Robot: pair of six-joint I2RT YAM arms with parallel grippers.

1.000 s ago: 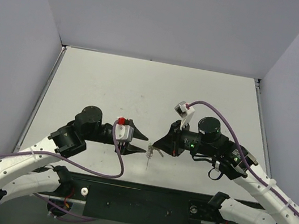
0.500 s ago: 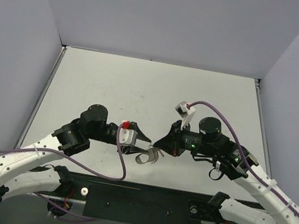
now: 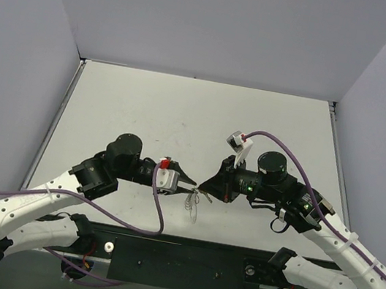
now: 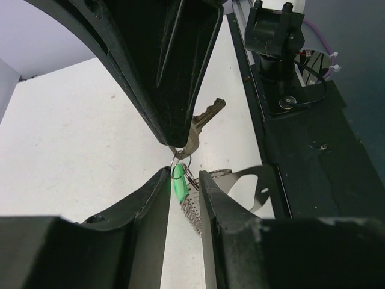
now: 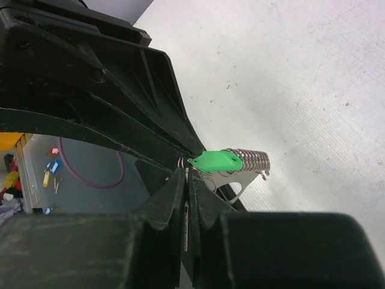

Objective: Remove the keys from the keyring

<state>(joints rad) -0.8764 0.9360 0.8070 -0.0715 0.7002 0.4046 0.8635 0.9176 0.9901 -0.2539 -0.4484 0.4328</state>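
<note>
My two grippers meet tip to tip above the front of the table. My right gripper (image 3: 202, 187) (image 5: 186, 174) is shut on a silver key (image 4: 204, 115), whose bow sticks out of its tip. The thin wire keyring (image 4: 180, 161) (image 3: 193, 198) hangs from that key. A green tag (image 4: 178, 182) (image 5: 219, 161), a silvery linked chain (image 4: 191, 212) (image 5: 252, 160) and a flat metal tab (image 4: 255, 180) hang on the ring. My left gripper (image 3: 187, 185) (image 4: 182, 174) is still partly open and closing, with the wire ring between its fingertips.
The white table (image 3: 183, 113) is walled by grey panels on three sides. The black front rail (image 3: 181, 257) runs just below the grippers. The right arm's base (image 4: 277, 36) stands by that edge.
My left gripper has barely moved, but is closing on the hanging bundle. The bundle swung out sideways half a second ago and now hangs down. The right arm held still.
</note>
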